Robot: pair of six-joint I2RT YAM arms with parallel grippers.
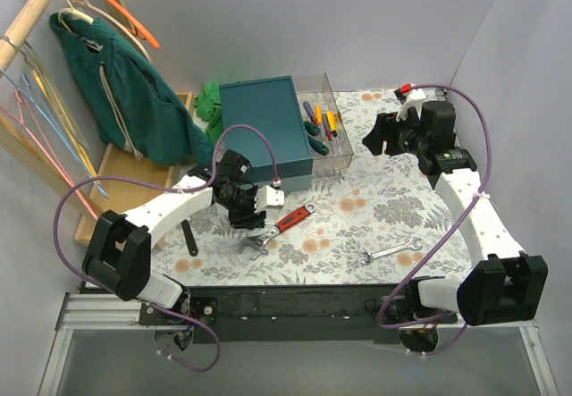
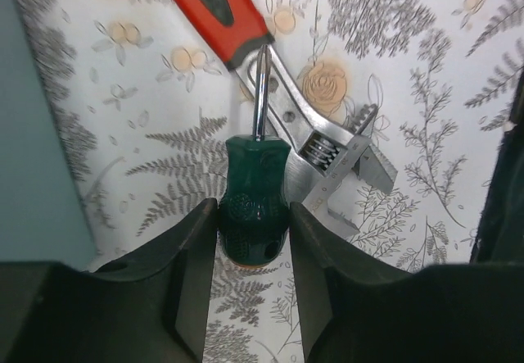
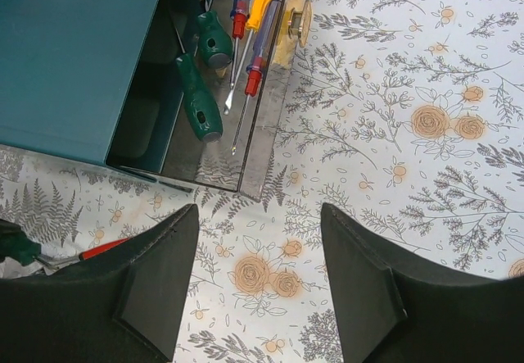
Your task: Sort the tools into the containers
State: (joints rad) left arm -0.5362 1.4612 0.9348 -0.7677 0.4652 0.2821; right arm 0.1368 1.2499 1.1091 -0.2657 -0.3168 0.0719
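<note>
My left gripper (image 2: 254, 248) is shut on the dark green handle of a stubby screwdriver (image 2: 254, 191), low over the flowered cloth. Its shaft points at the red-handled adjustable wrench (image 2: 278, 93), which lies just beyond it. From above, the left gripper (image 1: 246, 206) sits beside that wrench (image 1: 288, 220). A silver spanner (image 1: 391, 253) lies front right and a black wrench (image 1: 189, 235) front left. The clear box (image 1: 329, 123) holds several screwdrivers (image 3: 233, 60). My right gripper (image 3: 258, 248) is open and empty, above the cloth near the box's corner (image 1: 380, 135).
A big teal box (image 1: 264, 132) stands against the clear box's left side and shows in the right wrist view (image 3: 74, 52). Green objects (image 1: 212, 101) lie to the left of it. A green garment (image 1: 125, 92) hangs on a rack at far left, above a wooden tray (image 1: 116, 177).
</note>
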